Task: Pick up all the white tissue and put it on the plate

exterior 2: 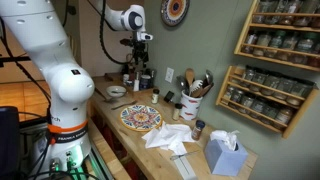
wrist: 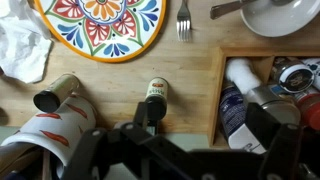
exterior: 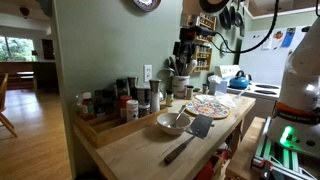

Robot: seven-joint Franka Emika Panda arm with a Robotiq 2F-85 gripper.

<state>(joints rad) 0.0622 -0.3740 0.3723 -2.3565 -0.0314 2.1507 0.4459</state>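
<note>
The colourful patterned plate (exterior 2: 140,118) lies on the wooden counter, and also shows in an exterior view (exterior: 207,107) and at the top of the wrist view (wrist: 100,25). Crumpled white tissue (exterior 2: 166,137) lies on the counter beside the plate, touching its edge; it shows at the left of the wrist view (wrist: 22,45). My gripper (exterior 2: 141,68) hangs high above the back of the counter, well above the plate and apart from the tissue. In the wrist view the gripper (wrist: 205,130) is open and empty, over small spice bottles.
A tissue box (exterior 2: 226,155) stands at the counter's end. A white bowl (exterior: 172,123) with a spoon, a black spatula (exterior: 192,135) and a fork (wrist: 183,18) lie by the plate. A tray of spice jars (exterior: 118,105) and a utensil pot (exterior 2: 190,102) line the wall.
</note>
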